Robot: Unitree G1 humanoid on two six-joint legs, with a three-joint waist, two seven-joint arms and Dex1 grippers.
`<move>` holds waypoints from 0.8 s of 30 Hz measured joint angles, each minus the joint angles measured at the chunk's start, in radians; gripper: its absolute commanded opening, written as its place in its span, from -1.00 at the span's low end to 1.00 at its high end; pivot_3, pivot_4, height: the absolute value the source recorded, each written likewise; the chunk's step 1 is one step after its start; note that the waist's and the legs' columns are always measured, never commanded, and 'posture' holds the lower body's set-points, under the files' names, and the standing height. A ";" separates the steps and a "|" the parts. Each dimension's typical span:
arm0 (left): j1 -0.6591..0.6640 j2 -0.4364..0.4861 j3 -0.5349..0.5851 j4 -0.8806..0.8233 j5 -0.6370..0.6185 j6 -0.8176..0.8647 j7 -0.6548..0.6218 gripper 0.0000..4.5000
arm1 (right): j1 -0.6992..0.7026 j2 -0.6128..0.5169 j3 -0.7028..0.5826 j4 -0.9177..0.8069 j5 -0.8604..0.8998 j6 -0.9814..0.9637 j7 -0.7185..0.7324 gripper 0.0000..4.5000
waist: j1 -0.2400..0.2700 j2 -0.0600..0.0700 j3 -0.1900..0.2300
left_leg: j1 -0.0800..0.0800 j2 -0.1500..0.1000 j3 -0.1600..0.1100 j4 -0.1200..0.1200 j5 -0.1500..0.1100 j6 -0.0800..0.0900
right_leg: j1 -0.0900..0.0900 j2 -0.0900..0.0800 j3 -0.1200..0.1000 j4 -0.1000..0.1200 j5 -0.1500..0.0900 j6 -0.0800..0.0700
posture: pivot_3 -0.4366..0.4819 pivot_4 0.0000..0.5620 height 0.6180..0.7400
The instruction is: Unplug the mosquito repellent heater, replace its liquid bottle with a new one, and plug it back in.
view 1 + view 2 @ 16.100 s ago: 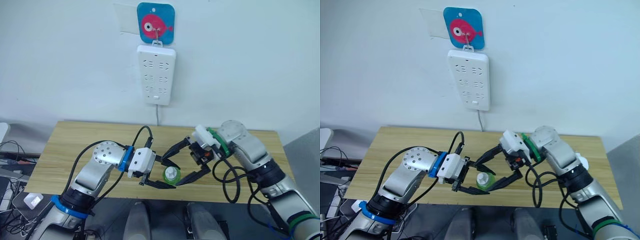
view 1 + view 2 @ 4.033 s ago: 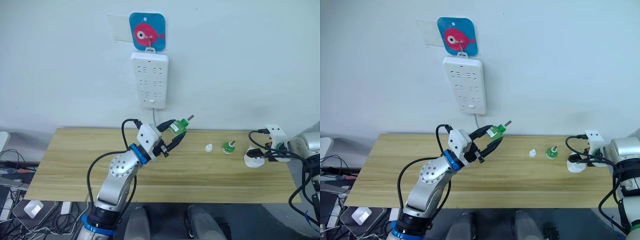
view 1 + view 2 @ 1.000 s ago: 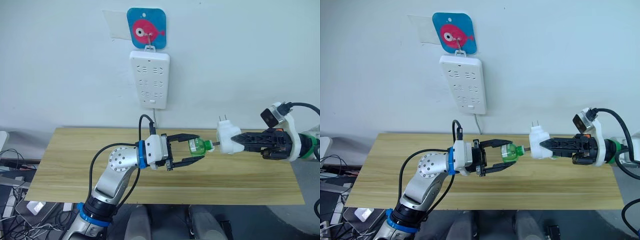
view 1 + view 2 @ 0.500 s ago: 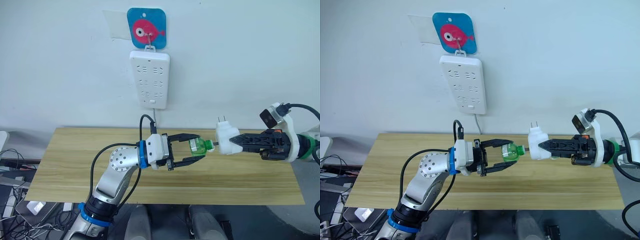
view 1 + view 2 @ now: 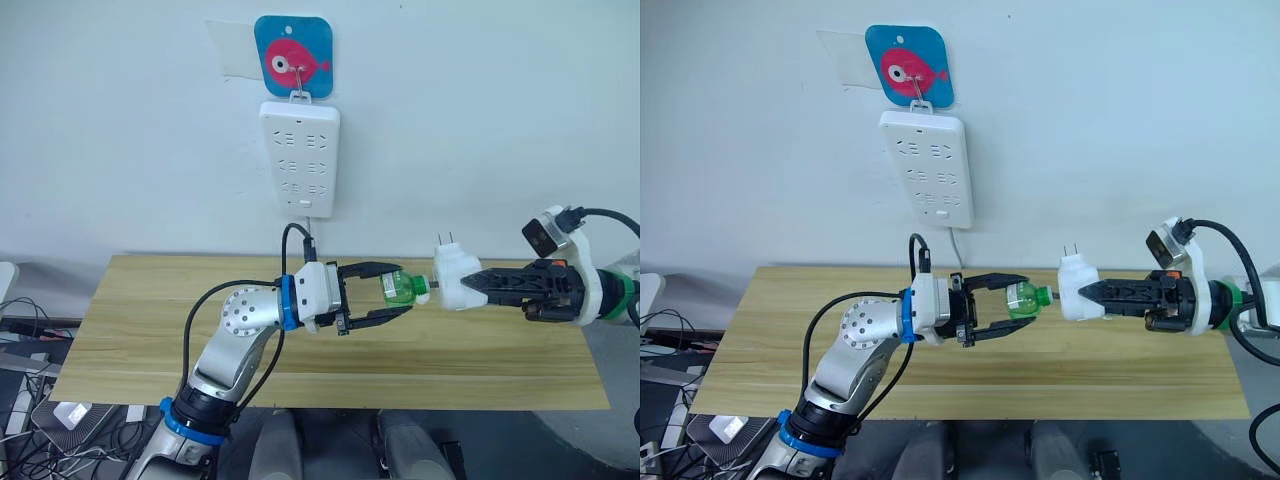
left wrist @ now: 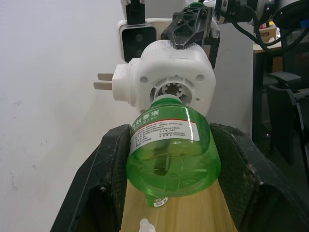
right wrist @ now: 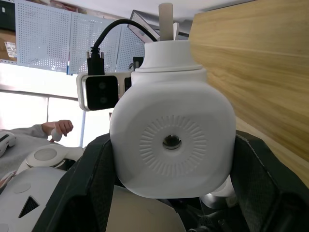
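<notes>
Closer now, the green bottle [image 5: 401,288] clamped between the left gripper [image 5: 392,292] fingers faces the mosquito repellent heater [image 5: 455,277], gripped by the right gripper [image 5: 478,284]; its neck is still just outside.

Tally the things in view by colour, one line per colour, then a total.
White: 2, the mosquito repellent heater and the power strip
Green: 2, the liquid bottles
Blue and pink: 1, the fish hook plate
Total: 5

white wall [image 5: 500,120] | wooden table [image 5: 130,320] | power strip [image 5: 300,155] hung below fish hook plate [image 5: 293,55]
</notes>
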 measured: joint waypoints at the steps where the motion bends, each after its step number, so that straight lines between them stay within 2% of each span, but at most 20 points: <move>1: 0.000 0.003 0.000 0.000 0.000 0.002 0.000 -0.01 | -0.005 0.002 0.002 0.004 0.000 0.000 -0.002 0.31 | 0.000 0.000 0.000 | 0.000 0.000 0.000 0.000 0.000 0.000 | 0.000 0.000 0.000 0.000 0.000 0.000 | -0.24 -0.19 1.00; 24: -0.020 -0.015 -0.009 -0.007 0.001 0.020 0.004 -0.01 | -0.061 0.046 0.033 -0.011 -0.001 -0.021 -0.036 0.31 | 0.001 0.000 0.000 | 0.000 0.000 0.000 0.000 0.000 0.000 | 0.000 0.000 0.000 0.000 0.000 0.000 | -0.26 -0.14 1.00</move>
